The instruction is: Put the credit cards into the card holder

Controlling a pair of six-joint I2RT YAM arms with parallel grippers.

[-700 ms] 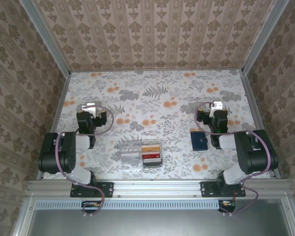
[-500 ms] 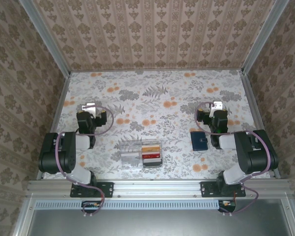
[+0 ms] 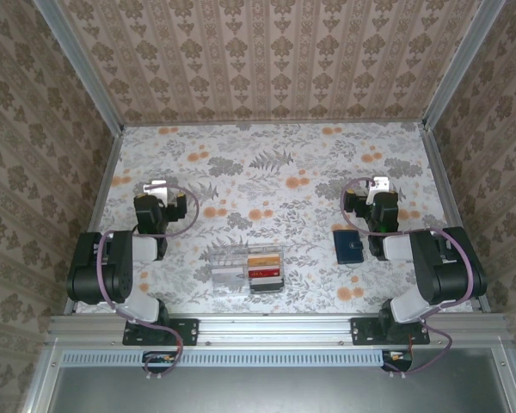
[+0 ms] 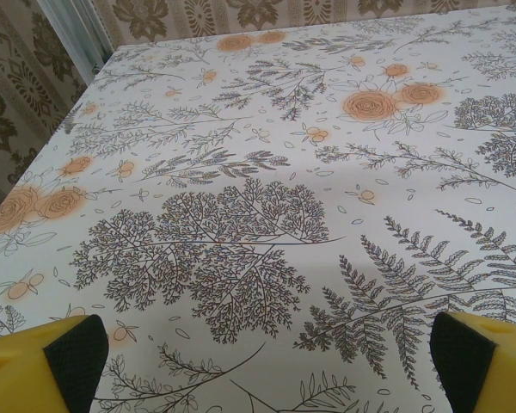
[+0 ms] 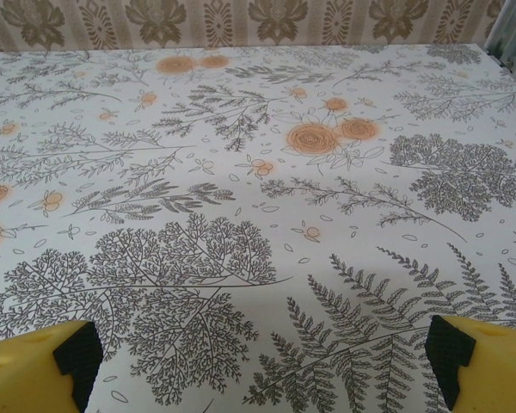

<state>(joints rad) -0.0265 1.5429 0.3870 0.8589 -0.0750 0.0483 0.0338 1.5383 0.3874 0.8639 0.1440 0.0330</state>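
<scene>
From above, the credit cards (image 3: 263,274) lie in a clear box (image 3: 228,254) at the middle of the near edge of the tabletop (image 3: 267,163). The card holder (image 3: 350,247) lies toward its right edge. The wrist cameras show the left gripper (image 4: 267,361) and right gripper (image 5: 262,357) spread wide, holding nothing.

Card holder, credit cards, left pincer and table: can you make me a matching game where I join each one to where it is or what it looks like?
Things
1. card holder
2. credit cards
3. left pincer
4. table

Descriptions
A. wide open, holding nothing
B. printed with ferns and orange flowers
C. navy blue, on the right side of the table
D. orange, red and grey, in the middle near the front edge

Pairs: 1-C, 2-D, 3-A, 4-B
</scene>
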